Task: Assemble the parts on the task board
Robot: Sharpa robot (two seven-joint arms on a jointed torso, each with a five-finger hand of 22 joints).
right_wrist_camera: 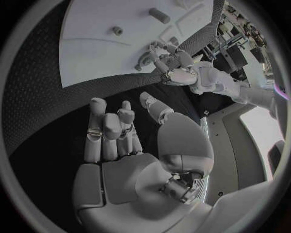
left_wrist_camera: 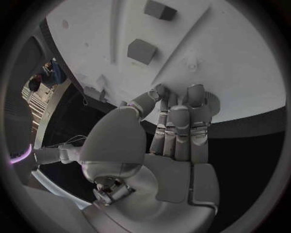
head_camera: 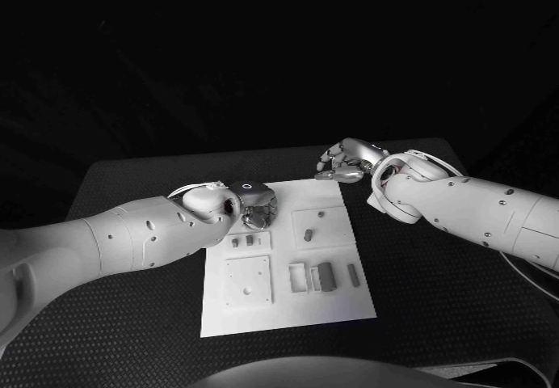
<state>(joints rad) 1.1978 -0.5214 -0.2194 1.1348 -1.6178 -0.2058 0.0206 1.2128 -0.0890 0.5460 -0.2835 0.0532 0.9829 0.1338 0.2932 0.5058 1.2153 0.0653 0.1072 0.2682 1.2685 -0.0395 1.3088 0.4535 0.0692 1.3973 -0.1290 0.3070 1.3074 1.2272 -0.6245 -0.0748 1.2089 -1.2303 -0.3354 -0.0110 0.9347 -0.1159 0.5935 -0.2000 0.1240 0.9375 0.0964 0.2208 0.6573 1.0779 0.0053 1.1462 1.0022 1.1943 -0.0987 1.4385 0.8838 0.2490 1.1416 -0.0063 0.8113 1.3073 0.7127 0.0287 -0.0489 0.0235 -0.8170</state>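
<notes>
The white task board (head_camera: 292,311) lies mid-table. My left hand (head_camera: 256,207) hovers over its far left corner, fingers curled down. In the left wrist view the fingertips (left_wrist_camera: 177,93) lie close together on the board (left_wrist_camera: 242,58) near its edge, thumb against them; anything pinched there is hidden. Two small blocks (left_wrist_camera: 143,50) (left_wrist_camera: 160,9) stand just past them. My right hand (head_camera: 347,162) is beyond the board's far right corner, fingers half curled and apart, holding nothing (right_wrist_camera: 121,131). A short cylinder (head_camera: 308,235) and two small pieces (head_camera: 245,240) rest on the board.
Flat rectangular pieces (head_camera: 326,276) and a thin bar (head_camera: 353,275) lie in the board's near right section, next to a square plate (head_camera: 248,281). Black table (head_camera: 128,323) surrounds the board. The right wrist view shows the left hand (right_wrist_camera: 176,68) at the board's edge (right_wrist_camera: 97,53).
</notes>
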